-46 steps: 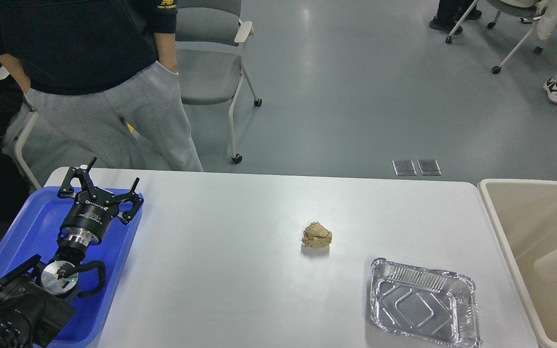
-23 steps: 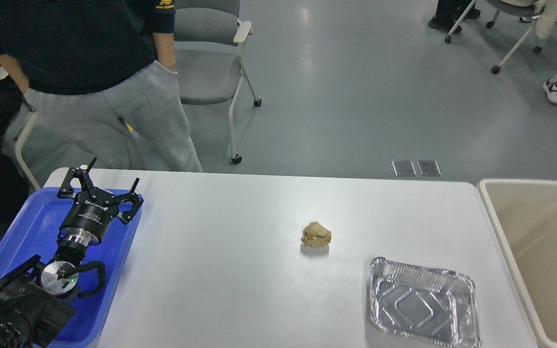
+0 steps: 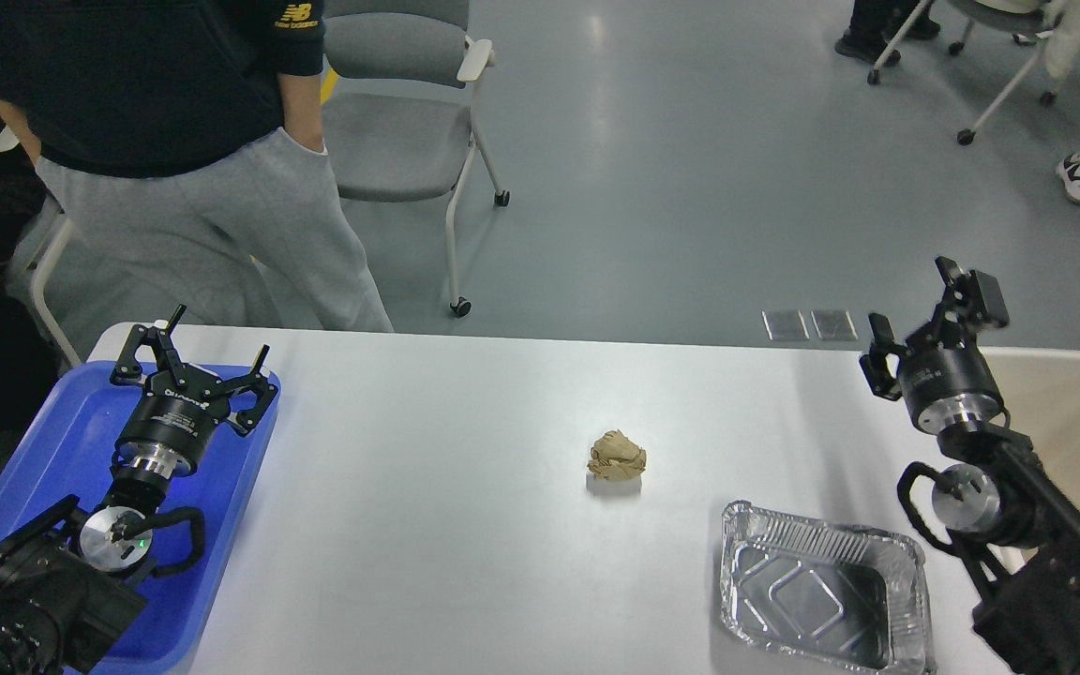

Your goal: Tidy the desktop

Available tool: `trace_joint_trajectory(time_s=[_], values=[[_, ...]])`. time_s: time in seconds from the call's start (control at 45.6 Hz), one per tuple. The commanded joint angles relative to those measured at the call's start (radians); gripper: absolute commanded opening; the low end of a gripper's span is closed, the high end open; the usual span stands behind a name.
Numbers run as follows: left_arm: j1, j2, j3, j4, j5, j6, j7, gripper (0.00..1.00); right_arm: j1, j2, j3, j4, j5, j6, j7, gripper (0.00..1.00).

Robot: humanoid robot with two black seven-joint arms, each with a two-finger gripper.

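Right claw (image 3: 926, 314), open and empty, hangs nearer the paper wad (image 3: 616, 456) mid-surface (image 3: 427, 525) than my open left claw (image 3: 193, 361).

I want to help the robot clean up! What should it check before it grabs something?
1. Paper ball in the open on the desktop: ok.
2. Foil pan empty: ok.
3. Right tool open and holding nothing: ok.
4. Left tool open, over the blue tray: ok.
5. Bin has room for trash: cannot tell, the right arm hides much of it.
6. Person standing close to the far-left corner: not ok, keep watch.
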State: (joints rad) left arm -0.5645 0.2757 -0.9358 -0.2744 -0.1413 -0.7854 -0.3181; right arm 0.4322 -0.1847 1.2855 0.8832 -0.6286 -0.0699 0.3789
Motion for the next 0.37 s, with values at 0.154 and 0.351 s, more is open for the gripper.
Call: trace_joint_trajectory(time_s=[0.154,0.351], values=[[0.0,0.0,0.0,0.0,0.0,0.0,0.001,1.0,-0.02,0.126,0.115,0.027,0.041,-0.038,0.015,1.0],[0.0,0.0,0.0,0.0,0.0,0.0,0.001,1.0,-0.026,0.116,0.1,0.023,0.053,-0.033,0.015,1.0]])
